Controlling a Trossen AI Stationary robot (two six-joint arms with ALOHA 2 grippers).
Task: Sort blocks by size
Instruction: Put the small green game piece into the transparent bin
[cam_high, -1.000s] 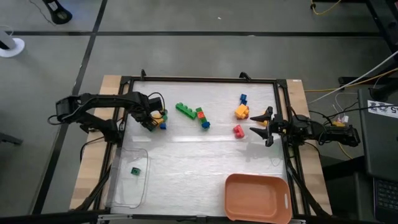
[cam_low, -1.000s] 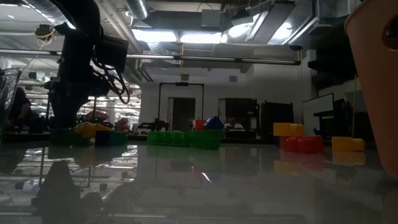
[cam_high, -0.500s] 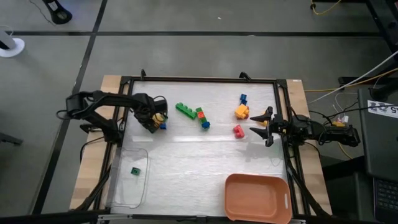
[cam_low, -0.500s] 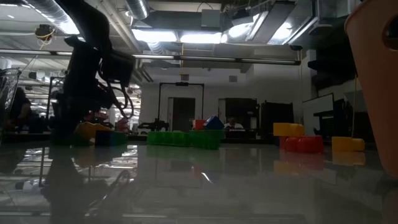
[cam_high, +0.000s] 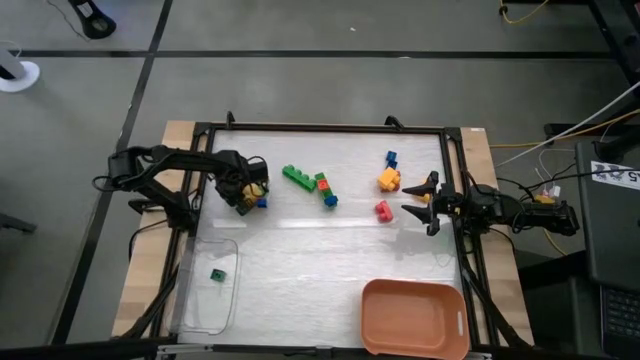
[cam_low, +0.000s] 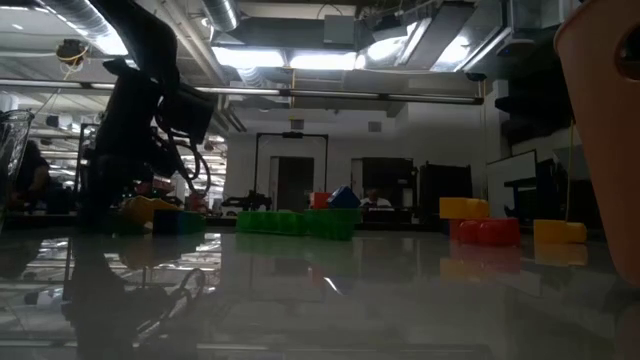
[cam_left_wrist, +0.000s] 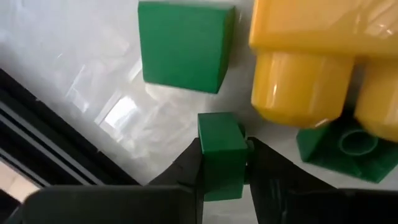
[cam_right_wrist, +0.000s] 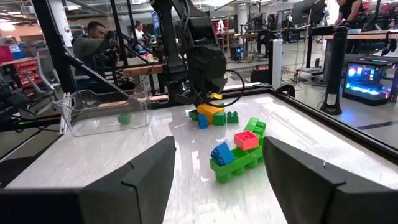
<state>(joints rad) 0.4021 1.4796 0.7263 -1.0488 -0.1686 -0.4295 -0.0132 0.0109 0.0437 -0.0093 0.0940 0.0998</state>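
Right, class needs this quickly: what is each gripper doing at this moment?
Left gripper: shut on a small green cube by the yellow brick.
Right gripper: open, holding nothing, waiting at the table's right edge.

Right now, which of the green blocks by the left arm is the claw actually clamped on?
The small green cube, pinched in the left claw. The larger green block and the studded green brick beside the yellow brick lie free.

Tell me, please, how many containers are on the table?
2. A clear plastic bin sits at the near left corner with one small green block inside; an orange tub sits at the near right corner. Neither seems to hide another.
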